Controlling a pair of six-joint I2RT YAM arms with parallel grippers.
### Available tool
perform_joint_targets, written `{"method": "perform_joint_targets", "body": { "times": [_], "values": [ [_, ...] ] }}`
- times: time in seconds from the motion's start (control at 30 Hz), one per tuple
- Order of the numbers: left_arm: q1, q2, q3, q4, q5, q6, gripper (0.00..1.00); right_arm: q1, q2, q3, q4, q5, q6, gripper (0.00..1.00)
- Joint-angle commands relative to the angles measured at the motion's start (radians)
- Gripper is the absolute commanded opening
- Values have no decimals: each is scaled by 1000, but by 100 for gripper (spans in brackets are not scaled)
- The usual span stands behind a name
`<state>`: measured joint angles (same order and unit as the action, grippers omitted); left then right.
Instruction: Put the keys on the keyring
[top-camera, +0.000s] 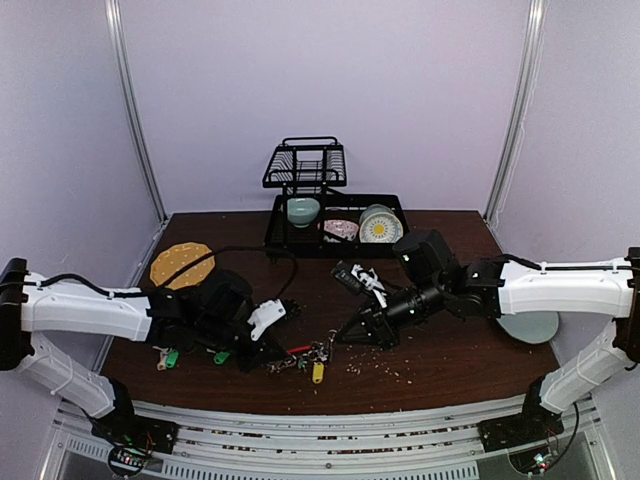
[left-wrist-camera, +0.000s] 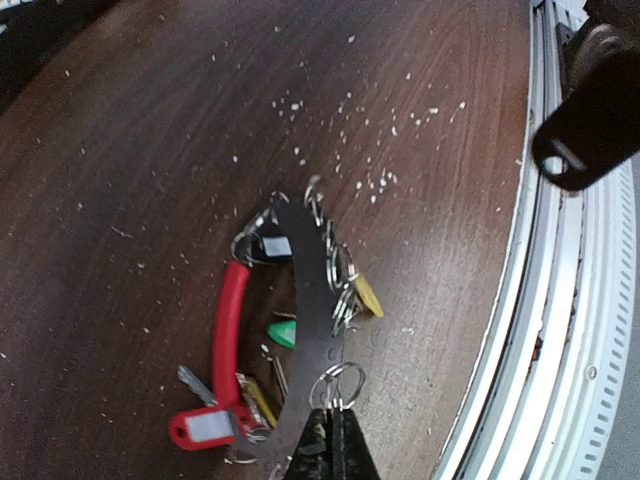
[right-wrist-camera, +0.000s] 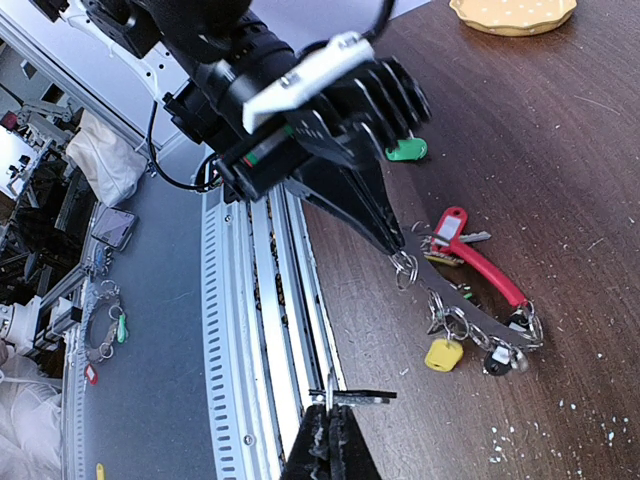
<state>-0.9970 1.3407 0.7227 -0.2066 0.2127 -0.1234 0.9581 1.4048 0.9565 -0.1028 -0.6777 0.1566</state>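
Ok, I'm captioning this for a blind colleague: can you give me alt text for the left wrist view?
The left gripper, shut, pinches the lower end of the keyring, a metal arc with a red sheathed section, small split rings and red, green and yellow tags. Behind it is a dark wooden table speckled with white crumbs.

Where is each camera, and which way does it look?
Top external: high behind the arms, facing table and dish rack; both arms show.
Left wrist: on the left arm, looking down at the keyring; left gripper shows, shut on it.
Right wrist: on the right arm, facing the left gripper; right gripper shows, shut on a dark-tagged key.
All share the keyring.
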Motion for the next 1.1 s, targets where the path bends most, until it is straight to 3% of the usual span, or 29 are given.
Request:
{"method": "perform_joint_targets", "body": {
  "times": [0.0,0.33,0.57,0.7,0.77,0.97,1.07],
  "values": [
    [-5,-54,-15,23,-45,39,0,3,-14,-2,3,-5,-2,0],
    [0,-109,-47,56,-47,29,0,4,-16,-2,0,-2,0,0],
    [16,7,-20,-11,10,70,0,4,-19,-6,-4,5,-5,0],
    [0,137,56,-27,26,130,26,2,-26,-13,-3,6,-7,0],
    [-5,185,83,-10,38,136,33,-2,-35,-26,-7,29,-8,0],
    [-24,313,114,-49,-37,154,36,-24,-50,-75,-1,36,-1,0],
    [-28,380,139,-111,-149,128,35,-38,-49,-93,7,40,0,0]
  ]
}}
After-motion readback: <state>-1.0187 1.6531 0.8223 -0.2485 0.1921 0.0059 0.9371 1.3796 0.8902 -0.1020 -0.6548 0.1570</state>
